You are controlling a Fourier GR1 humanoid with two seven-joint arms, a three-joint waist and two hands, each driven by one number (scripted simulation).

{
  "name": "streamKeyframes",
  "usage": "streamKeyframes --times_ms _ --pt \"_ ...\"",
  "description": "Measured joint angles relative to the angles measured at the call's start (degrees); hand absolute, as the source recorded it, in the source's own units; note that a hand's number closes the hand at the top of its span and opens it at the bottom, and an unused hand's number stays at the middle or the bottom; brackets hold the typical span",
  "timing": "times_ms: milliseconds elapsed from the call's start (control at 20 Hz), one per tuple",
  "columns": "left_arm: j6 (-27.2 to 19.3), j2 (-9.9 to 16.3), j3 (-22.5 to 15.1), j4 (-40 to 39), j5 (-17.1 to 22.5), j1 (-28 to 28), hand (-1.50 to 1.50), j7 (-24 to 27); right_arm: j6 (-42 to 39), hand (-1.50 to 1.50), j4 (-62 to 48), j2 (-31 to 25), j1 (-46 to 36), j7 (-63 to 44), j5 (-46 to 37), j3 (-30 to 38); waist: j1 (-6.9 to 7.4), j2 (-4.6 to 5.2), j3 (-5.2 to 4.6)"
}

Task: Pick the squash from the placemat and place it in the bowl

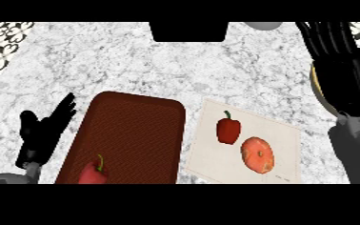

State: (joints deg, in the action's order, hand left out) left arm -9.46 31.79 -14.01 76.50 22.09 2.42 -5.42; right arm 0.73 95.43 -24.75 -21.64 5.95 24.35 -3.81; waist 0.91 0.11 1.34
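The squash (257,155), round and orange, lies on the beige placemat (207,148) at the lower right of the counter. A red pepper (228,129) lies just left of it on the same mat. My right hand (337,71) is raised at the right edge, above and right of the squash, with its fingers straight and nothing in it. A curved yellowish rim (315,86), possibly the bowl, shows from behind that hand; the rest of it is hidden. At the left edge my left hand (42,136) rests open with its fingers pointing up.
A dark brown tray (134,124) lies left of the placemat with a second red pepper (93,173) at its near end. A black object (188,31) and a grey round thing (264,25) sit at the counter's far edge.
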Motion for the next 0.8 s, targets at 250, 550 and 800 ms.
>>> streamKeyframes --times_ms 250,550,800 --pt "1.3 -2.1 -2.1 5.7 -2.0 2.4 0.0 3.3 -3.1 1.5 0.3 -0.8 6.3 0.0 -0.2 -1.2 -1.38 -0.28 -0.94" --pt "2.5 -7.1 -6.7 10.4 -3.9 6.8 0.0 5.8 -1.4 -1.5 -3.2 -3.6 15.3 2.9 -12.8 -6.7 -2.43 -0.24 -1.35" --pt "3.3 -9.6 -8.7 11.9 -5.8 7.7 0.0 5.8 -0.2 -1.5 -7.7 -2.6 17.4 9.7 -22.1 -10.8 -1.28 -0.14 -1.31"
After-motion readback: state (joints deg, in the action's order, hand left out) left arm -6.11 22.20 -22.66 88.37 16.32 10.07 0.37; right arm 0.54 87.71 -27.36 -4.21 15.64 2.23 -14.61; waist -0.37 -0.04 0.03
